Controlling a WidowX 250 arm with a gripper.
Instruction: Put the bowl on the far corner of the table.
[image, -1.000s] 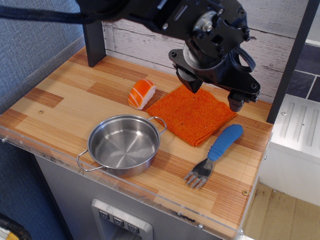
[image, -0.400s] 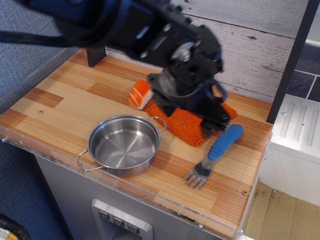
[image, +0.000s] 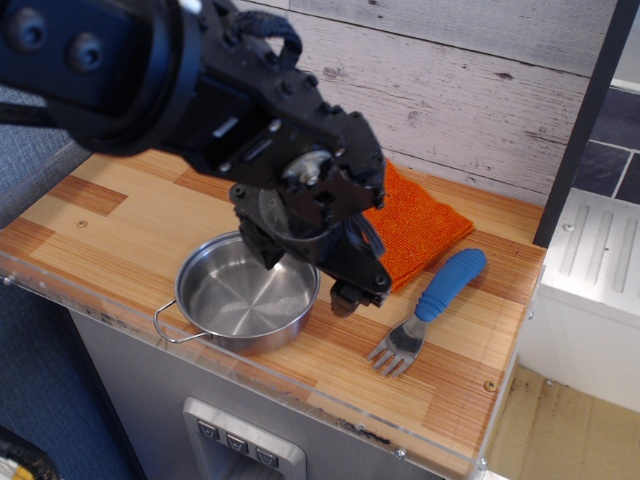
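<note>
Item one, my pincer (image: 302, 275): black, centre of the frame, hanging over the right rim of the bowl; one finger (image: 262, 248) hangs above the opening inside the rim, the other (image: 345, 295) sits outside it to the right; jaws spread moderately wide astride the rim, gripping nothing as far as I can see; whether either finger touches the metal, I cannot tell.

Item two, the bowl (image: 235, 300): shiny steel, shallow, empty; lower centre-left of the frame, near the clear front edge of the table (image: 110, 215); one wire handle (image: 170, 328) shows at its lower left; the other is hidden behind my arm.

Item three, the cloth (image: 415, 225): orange, knitted; right of centre, partly covered by my arm.

Item four, the fork (image: 425, 310): blue handle, tines toward the bottom of the frame; just right of my outer finger.

Hazards, as I judge them: a thin, slick rim may slip from a one-sided grip, so the bowl could tilt or drop on lifting; closing off-centre could shove the bowl toward the front edge; my outer finger could nudge the fork; a low carry toward the upper part of the frame could snag the cloth.
</note>
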